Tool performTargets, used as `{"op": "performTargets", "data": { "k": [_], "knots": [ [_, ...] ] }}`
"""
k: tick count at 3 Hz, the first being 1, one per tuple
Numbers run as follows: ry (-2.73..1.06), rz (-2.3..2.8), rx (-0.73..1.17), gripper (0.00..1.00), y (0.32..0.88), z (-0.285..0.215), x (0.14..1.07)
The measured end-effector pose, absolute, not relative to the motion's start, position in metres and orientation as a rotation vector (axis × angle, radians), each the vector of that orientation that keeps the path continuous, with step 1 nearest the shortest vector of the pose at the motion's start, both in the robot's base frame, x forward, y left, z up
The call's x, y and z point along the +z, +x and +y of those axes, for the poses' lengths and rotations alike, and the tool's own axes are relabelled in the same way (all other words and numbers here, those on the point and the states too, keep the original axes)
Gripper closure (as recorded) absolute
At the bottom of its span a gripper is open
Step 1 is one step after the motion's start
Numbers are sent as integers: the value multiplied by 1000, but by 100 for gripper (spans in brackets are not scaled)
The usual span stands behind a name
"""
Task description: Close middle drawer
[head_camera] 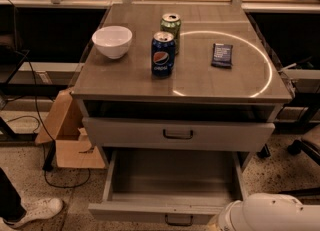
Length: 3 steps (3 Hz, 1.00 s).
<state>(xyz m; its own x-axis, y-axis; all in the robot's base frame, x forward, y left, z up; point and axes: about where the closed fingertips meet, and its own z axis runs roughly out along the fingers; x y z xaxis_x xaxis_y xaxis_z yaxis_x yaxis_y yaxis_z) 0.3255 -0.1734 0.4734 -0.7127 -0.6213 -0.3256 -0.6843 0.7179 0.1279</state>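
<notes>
The middle drawer (170,180) is pulled far out at the bottom of the cabinet. Its plain grey interior is empty, and its low front panel (150,211) carries a small dark loop handle (179,220). Above it, a drawer with a taller front panel (178,134) sticks out only slightly. My gripper is out of view. Only a white rounded part of my arm (265,214) shows at the bottom right, just in front of the open drawer's right front corner.
On the cabinet top (125,80) stand a white bowl (112,41), a blue Pepsi can (163,53), a green can (170,27) and a dark packet (222,55). A cardboard box (70,135) and cables lie on the floor at left. A shoe (35,212) is at bottom left and a chair base (305,147) at right.
</notes>
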Motion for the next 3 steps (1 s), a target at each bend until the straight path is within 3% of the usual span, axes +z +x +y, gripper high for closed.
{"op": "performTargets", "data": {
  "k": [3],
  "knots": [
    [-997,2712,368,100,324,-171,440]
  ]
}}
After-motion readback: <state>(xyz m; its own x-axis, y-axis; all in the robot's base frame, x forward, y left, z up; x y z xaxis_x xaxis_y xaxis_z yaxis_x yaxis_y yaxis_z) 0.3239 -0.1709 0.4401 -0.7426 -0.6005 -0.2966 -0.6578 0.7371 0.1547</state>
